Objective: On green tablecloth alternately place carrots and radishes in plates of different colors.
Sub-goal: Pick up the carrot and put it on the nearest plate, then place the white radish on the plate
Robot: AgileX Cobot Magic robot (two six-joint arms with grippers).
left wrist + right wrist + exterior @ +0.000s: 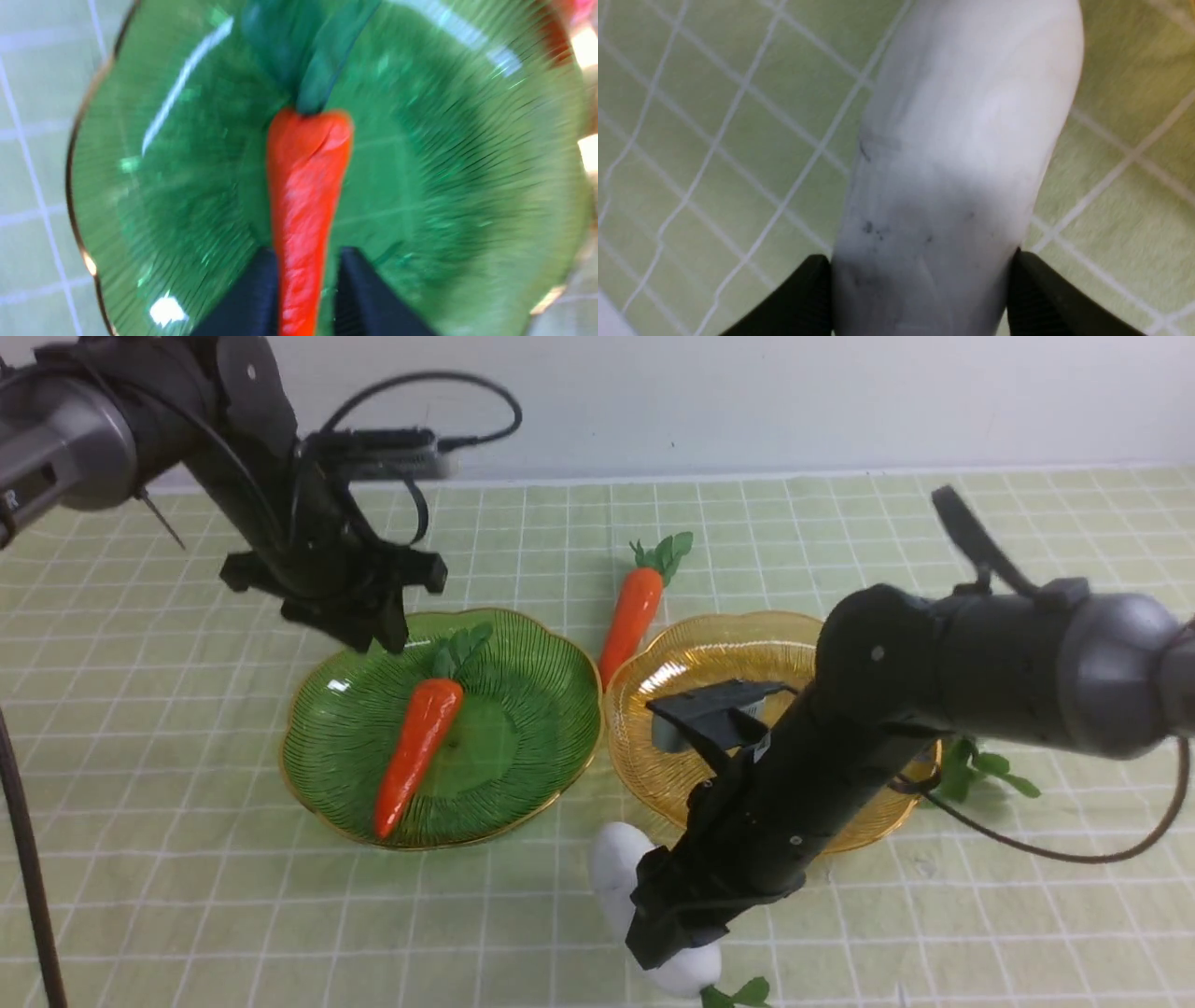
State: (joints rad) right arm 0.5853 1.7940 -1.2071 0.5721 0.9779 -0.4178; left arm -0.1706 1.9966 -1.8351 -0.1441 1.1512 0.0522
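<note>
On the green tablecloth [187, 896] stand a green plate [537, 709] and an amber plate [709, 658]. One carrot [418, 747] lies in the green plate, free of any grip. My left gripper [373, 633] hovers over that plate's rear left rim. In the left wrist view its fingers [266, 280] stand a little apart, and the carrot [306, 177] shows below the gap. A second carrot [631, 614] lies on the cloth between the plates. A white radish [611, 863] is held above the cloth near the front edge, and my right gripper [670, 941] has a finger against each side of the radish [962, 140].
Green leaves [980, 770] poke out on the cloth to the right of the amber plate, and what they belong to is hidden behind my right arm. The radish's own leaves [738, 994] show at the front edge. The wall runs along the far side.
</note>
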